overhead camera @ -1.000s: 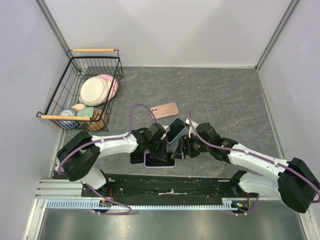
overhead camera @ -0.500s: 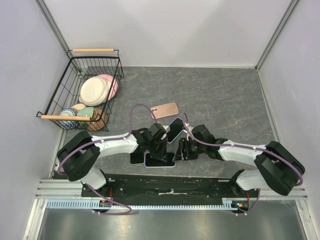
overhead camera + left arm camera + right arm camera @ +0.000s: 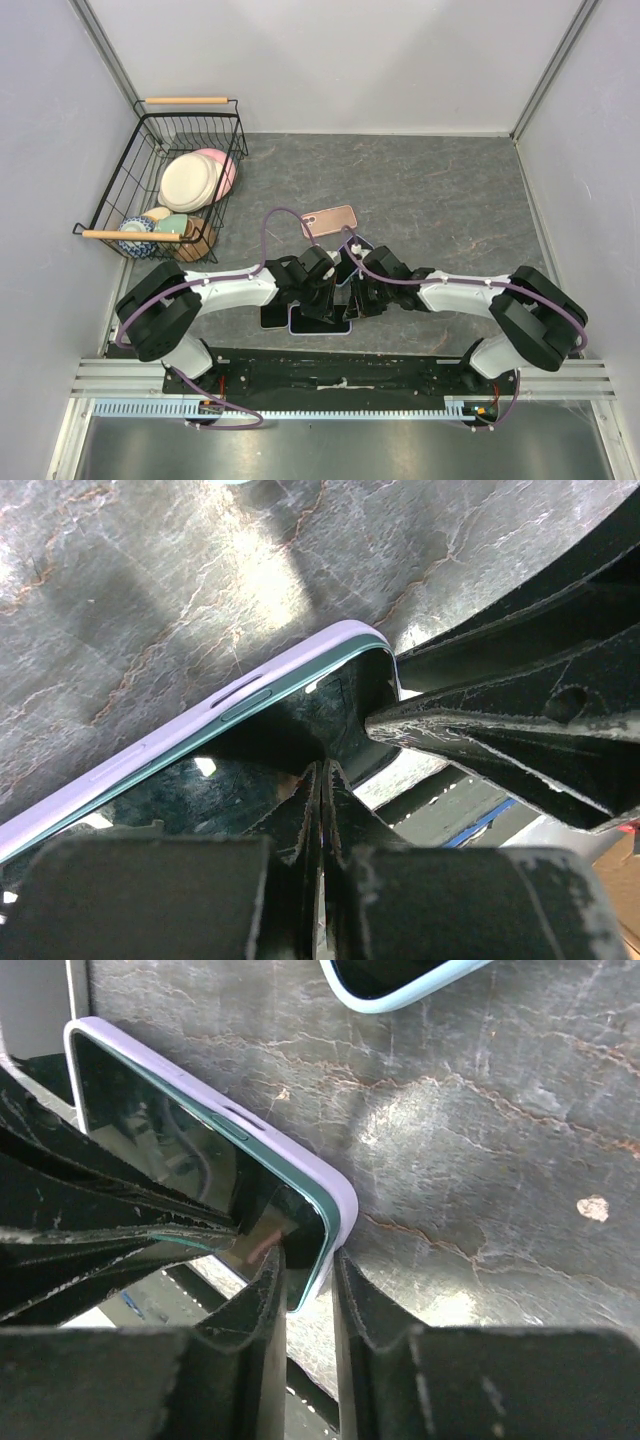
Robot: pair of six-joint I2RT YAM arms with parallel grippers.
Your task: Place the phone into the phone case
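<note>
The right gripper [image 3: 308,1260] nips its two fingers on a corner of the phone [image 3: 180,1120], which lies in the lilac phone case [image 3: 335,1195] on the table [image 3: 480,1160]. The left gripper [image 3: 320,772] is closed tight, with its tips on the glass. From above, the arms hide only part of the phone (much of its black screen and a lilac edge show). A second ago the right fingers were wider apart and farther right.

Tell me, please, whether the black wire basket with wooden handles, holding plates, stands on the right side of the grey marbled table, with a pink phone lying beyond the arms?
No: the black wire basket with wooden handles stands on the left side of the grey marbled table, as the top external view shows. The plates and pink phone are as stated.
</note>
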